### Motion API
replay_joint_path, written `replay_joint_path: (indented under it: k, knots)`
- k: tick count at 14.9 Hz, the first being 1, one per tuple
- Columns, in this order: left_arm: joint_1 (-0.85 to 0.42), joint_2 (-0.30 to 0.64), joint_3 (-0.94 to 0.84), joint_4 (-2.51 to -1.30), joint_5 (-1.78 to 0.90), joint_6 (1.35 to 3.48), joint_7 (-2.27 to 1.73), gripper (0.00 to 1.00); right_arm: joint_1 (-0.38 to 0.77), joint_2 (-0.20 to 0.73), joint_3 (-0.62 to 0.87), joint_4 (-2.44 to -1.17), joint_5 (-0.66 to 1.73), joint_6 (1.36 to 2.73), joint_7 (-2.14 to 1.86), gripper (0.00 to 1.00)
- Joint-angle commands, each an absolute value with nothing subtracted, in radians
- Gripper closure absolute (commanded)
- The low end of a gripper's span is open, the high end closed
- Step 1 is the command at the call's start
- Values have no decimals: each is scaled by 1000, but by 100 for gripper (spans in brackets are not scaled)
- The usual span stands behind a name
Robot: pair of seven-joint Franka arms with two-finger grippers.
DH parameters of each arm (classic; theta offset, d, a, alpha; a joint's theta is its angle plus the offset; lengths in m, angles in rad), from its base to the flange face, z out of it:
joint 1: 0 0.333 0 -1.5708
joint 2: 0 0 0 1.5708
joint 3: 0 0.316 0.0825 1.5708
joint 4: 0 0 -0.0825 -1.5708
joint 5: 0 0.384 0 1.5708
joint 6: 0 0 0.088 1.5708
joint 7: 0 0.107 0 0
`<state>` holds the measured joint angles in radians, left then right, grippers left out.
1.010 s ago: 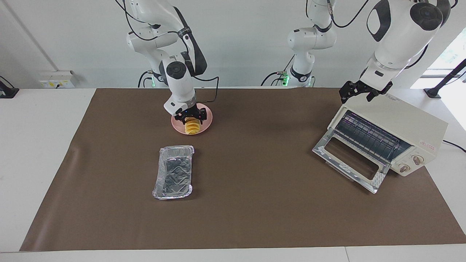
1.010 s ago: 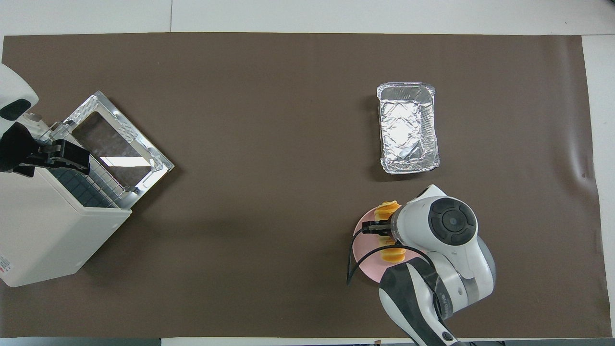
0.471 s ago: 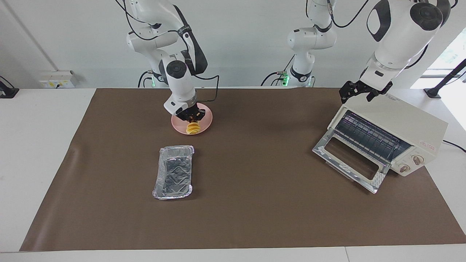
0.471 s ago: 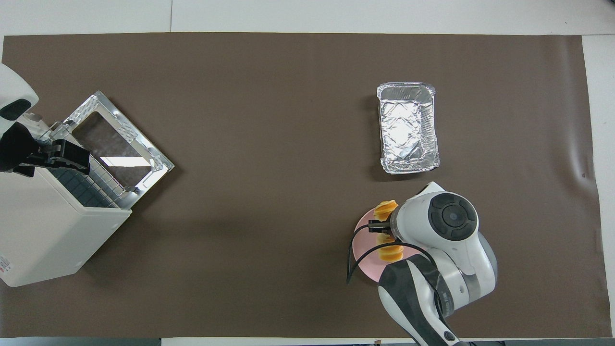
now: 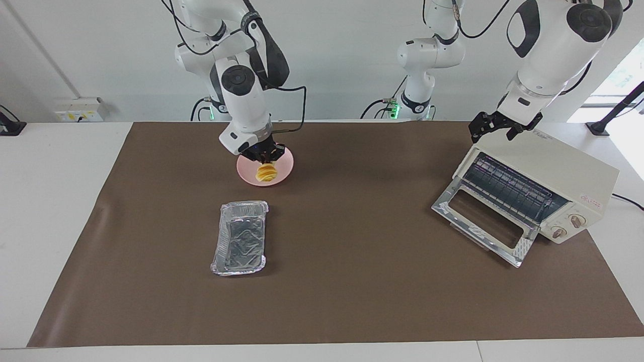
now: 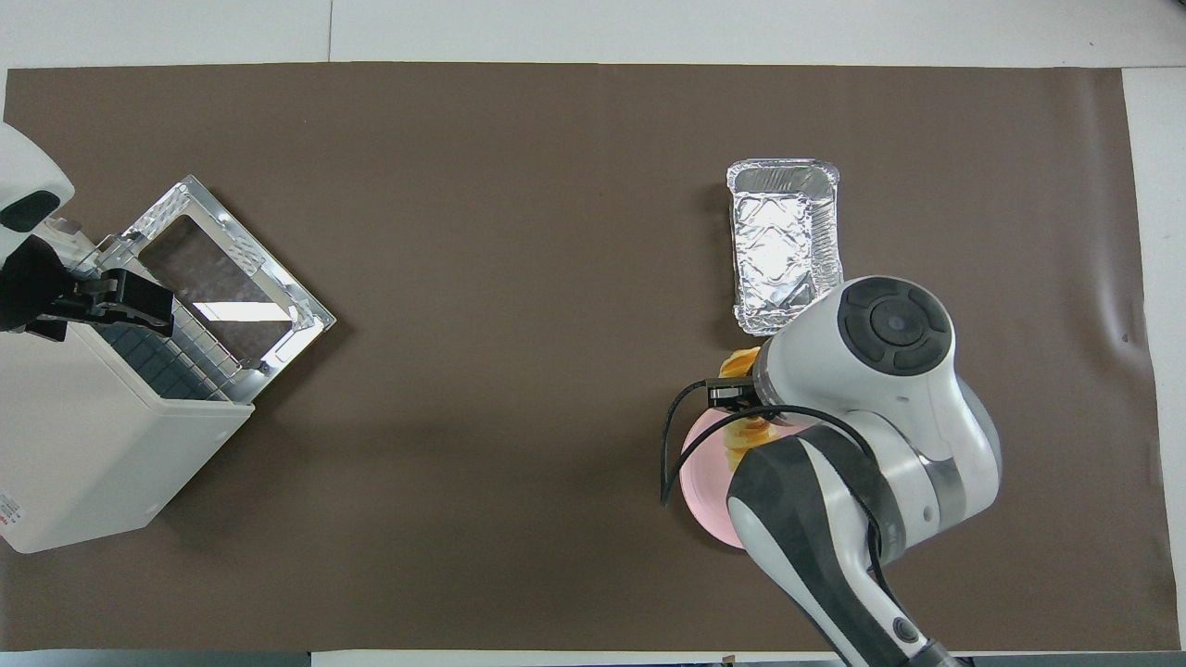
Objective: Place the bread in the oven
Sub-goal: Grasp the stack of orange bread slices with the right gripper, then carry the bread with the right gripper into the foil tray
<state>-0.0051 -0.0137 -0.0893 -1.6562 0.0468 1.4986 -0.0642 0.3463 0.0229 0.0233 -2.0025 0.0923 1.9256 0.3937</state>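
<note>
The bread (image 5: 265, 173), a yellow-orange ridged loaf, hangs level just above the pink plate (image 5: 285, 166), and my right gripper (image 5: 262, 158) is shut on its upper part. From overhead the right arm's wrist covers most of the bread (image 6: 738, 363) and part of the plate (image 6: 702, 474). The cream-white oven (image 5: 558, 168) stands at the left arm's end of the table, its glass door (image 5: 482, 221) dropped open onto the mat and its wire rack showing. My left gripper (image 5: 495, 131) waits open over the oven's top corner, holding nothing; overhead the left gripper (image 6: 139, 306) sits above the oven (image 6: 83, 445).
A crinkled silver foil tray (image 5: 240, 244) lies on the brown mat farther from the robots than the plate; in the overhead view the right arm's wrist overlaps a corner of the tray (image 6: 783, 243). A third arm stands idle at the robots' edge.
My right gripper closed on the bread and raised it off the plate, the arm rising and swinging slightly toward the foil tray. The left arm stayed still.
</note>
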Motion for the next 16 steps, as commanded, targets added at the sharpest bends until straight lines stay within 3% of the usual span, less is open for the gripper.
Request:
replay_joint_path:
  k: [1, 5, 9, 14, 16]
  knots:
    - [0, -29, -87, -1666, 32, 1497, -71, 0, 273, 127, 26, -1827, 110, 1861, 307, 100]
    - [0, -29, -89, -1666, 32, 1497, -71, 0, 206, 201, 26, -1717, 115, 1853, 204, 100]
    - [0, -29, -89, -1666, 32, 1497, -71, 0, 175, 385, 23, -1521, 115, 1786, 138, 100]
    - [0, -29, -89, -1666, 32, 1497, -71, 0, 150, 488, 21, -1503, 97, 1816, 61, 100]
    - [0, -29, -89, -1666, 32, 1497, -71, 0, 144, 544, 21, -1439, 97, 1816, 60, 100]
